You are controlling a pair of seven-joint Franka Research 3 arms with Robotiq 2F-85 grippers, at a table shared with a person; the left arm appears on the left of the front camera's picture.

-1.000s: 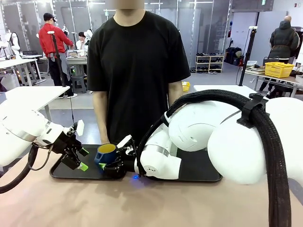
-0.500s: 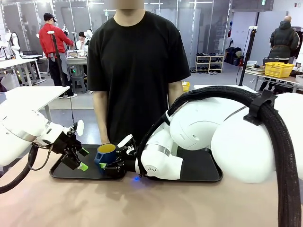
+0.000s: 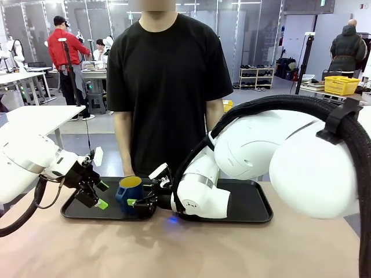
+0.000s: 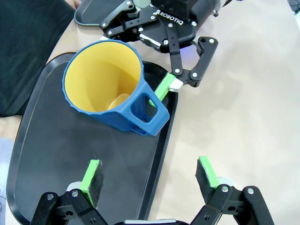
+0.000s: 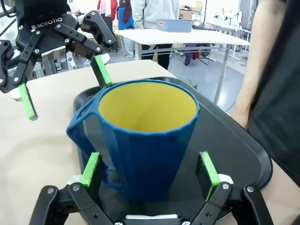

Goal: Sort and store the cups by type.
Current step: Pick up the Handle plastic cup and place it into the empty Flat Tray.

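Upright on the left black tray, the blue mug sits empty between the right gripper's wide-open pads.

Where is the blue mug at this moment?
In the front view the mug stands upright on the left black tray, between the open left claw and the open right claw, whose fingers flank it.

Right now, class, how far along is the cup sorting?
Done: the blue mug stands upright on the left black tray. In hand: nothing is gripped; the right tool is open with its green pads either side of the mug, and the left tool hangs open above the tray's edge. Left: the right black tray holds no cup where it can be seen.
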